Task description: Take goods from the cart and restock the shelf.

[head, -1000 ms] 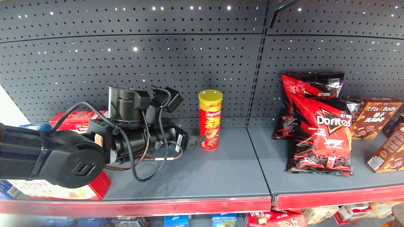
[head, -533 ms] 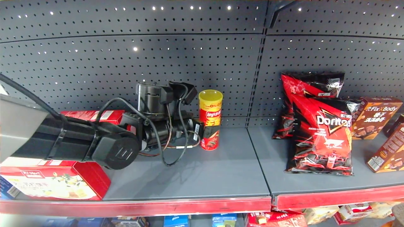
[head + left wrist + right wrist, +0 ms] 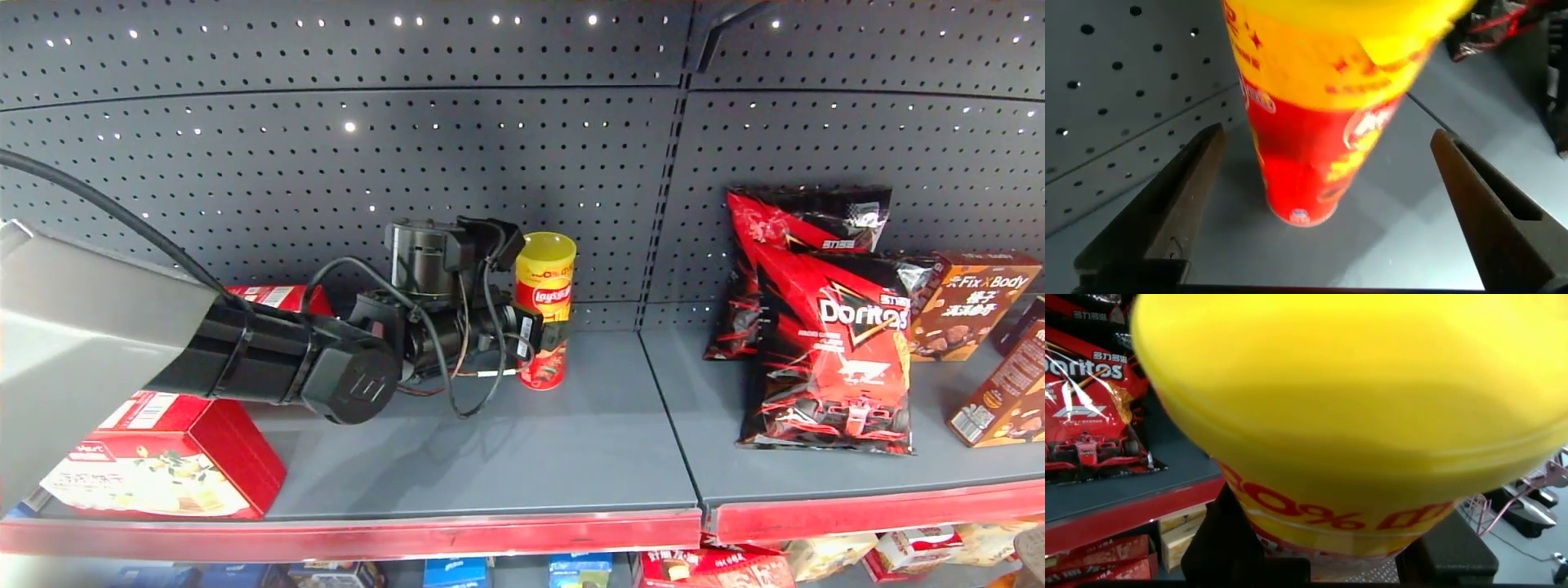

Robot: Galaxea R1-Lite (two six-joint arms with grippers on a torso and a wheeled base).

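Where the can (image 3: 545,282) stands: upright on the grey shelf (image 3: 531,441), close to the pegboard (image 3: 326,163) at the back, with a yellow lid and a red body.
Left arm: lies low across the shelf from the left and ends at the can.
Left gripper (image 3: 547,335): level with the can's lower half. Its fingers (image 3: 1184,204) are spread, one on each side of the can. The wrist view shows a gap on both sides, so I see no contact.
Right gripper (image 3: 1327,555): pinches a second can (image 3: 1347,400) with the same yellow lid, its dark fingers tight against the can's sides.
Second can's place: held out in front of the shelf's red edge (image 3: 1127,510), near the chip bags.
Chip bags (image 3: 824,351): two red-and-black bags, well to the right of the standing can. One leans at the back and the other stands in front, overlapping it.
Brown boxes (image 3: 971,302): just right of the bags.
Red boxes (image 3: 163,465): one at the shelf's front left, partly under the arm. Another sits at the back, behind the arm.
Lower shelf: boxes and packets (image 3: 906,547) show below the red edge.
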